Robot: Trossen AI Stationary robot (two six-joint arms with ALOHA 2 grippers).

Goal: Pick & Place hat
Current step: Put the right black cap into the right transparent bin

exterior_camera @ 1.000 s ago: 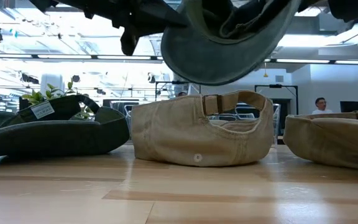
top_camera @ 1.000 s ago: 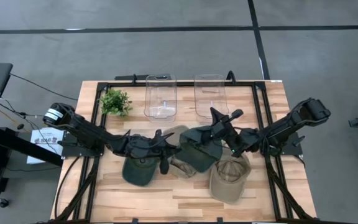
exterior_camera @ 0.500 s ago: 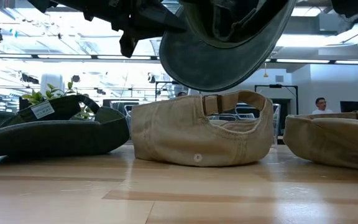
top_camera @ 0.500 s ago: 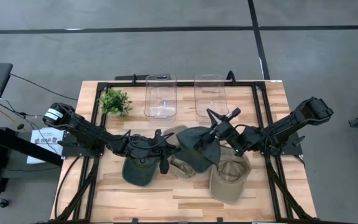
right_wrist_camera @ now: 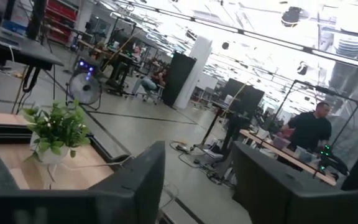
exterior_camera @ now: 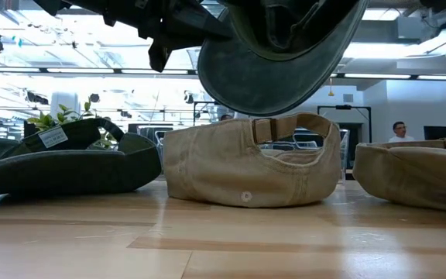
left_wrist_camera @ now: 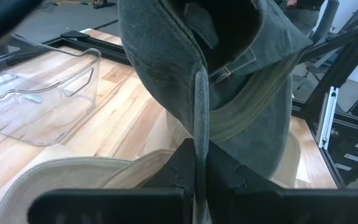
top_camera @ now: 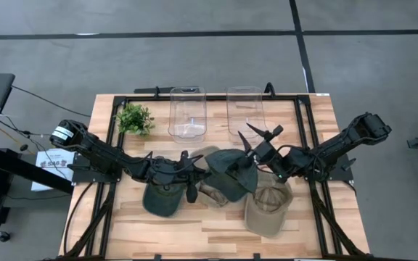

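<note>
A dark green cap point(top_camera: 231, 174) hangs in the air over a tan cap point(exterior_camera: 250, 167) at the table's middle; it fills the top of the low view point(exterior_camera: 285, 70). My left gripper point(top_camera: 200, 174) is shut on it from the left. My right gripper point(top_camera: 258, 141) stands at the green cap's far right side, tipped up and open, with nothing between its fingers in the right wrist view point(right_wrist_camera: 197, 162). The tan cap rests on the table with its open underside up. My left gripper pinches an edge of the green cap point(left_wrist_camera: 197, 134), which looks like the brim's, between its two fingers point(left_wrist_camera: 229, 177). The fingers come about level from the table's left. The cap stands out past the fingertips, lifted clear above the tan cap.
A second dark green cap point(top_camera: 162, 197) lies at the near left and another tan cap point(top_camera: 268, 206) at the near right. Two clear plastic bins point(top_camera: 187, 112) point(top_camera: 246, 109) stand at the far edge, and a small potted plant point(top_camera: 134, 117) to their left.
My right arm has drawn back a little toward the table's right edge. The green cap has shifted slightly toward the left and sunk a little lower over the tan cap, still held in my left gripper.
</note>
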